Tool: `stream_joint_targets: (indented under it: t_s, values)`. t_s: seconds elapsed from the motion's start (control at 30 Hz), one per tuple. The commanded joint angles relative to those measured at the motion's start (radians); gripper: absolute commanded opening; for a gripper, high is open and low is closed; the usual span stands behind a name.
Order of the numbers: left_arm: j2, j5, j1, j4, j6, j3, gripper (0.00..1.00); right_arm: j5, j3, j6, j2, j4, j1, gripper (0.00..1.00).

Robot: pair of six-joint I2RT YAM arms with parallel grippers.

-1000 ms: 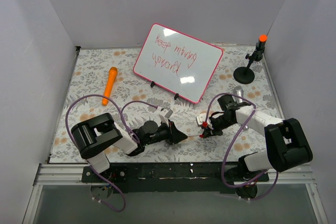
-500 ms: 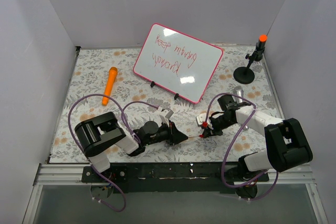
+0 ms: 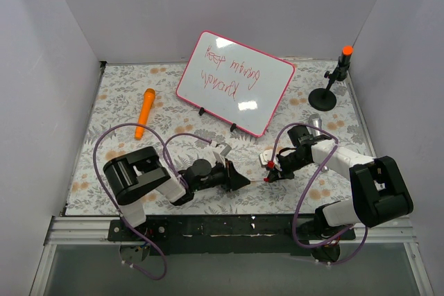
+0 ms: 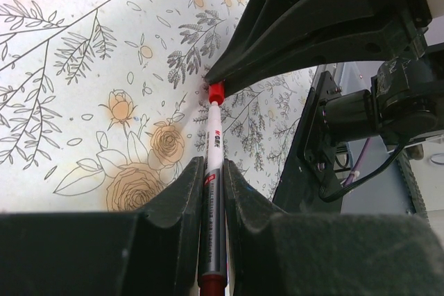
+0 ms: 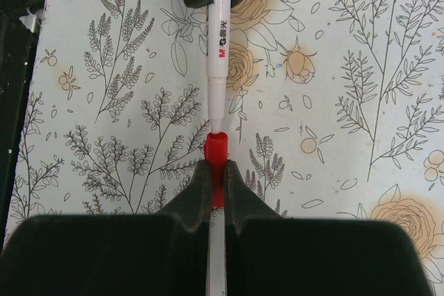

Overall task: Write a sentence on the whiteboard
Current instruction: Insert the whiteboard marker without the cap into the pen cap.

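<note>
Glossy whiteboard [image 3: 236, 82], smooth plastic marker [image 4: 213, 171]

whiteboard [image 3: 236, 81]: large white glossy rectangle, thin pink-red rounded frame, two small black feet on near edge, turned at an angle, at the tabletop's far middle | sentence [image 3: 229, 71]: thin red handwriting, two lines, across the board's left half

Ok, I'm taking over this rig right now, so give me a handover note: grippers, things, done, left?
Left gripper: shut on the marker barrel, low over the floral mat.
Right gripper: shut on the red cap, marker tip inside it; cap looks not fully seated.
Whiteboard: at the far middle, the sentence on it in two red lines.
Done: writing, it seems. Left: push the cap home, set the marker down.
</note>
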Motion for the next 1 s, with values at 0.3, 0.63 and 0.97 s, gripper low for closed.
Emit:
stream_joint_targets:
  t_s: [0.3,0.63,0.97]
  values:
    - [0.097,0.033,0.004,-0.042,0.039,0.152,0.0,-0.065,0.014,-0.022,0.01,-0.03,0.007,0.01]
    - [0.242,0.082,0.004,-0.06,0.084,0.292,0.0,-0.107,0.009,-0.032,0.019,-0.036,0.012,0.01]
    - [0.315,0.078,0.002,0.006,0.098,0.359,0.0,-0.13,0.017,-0.041,0.067,-0.041,0.064,0.01]
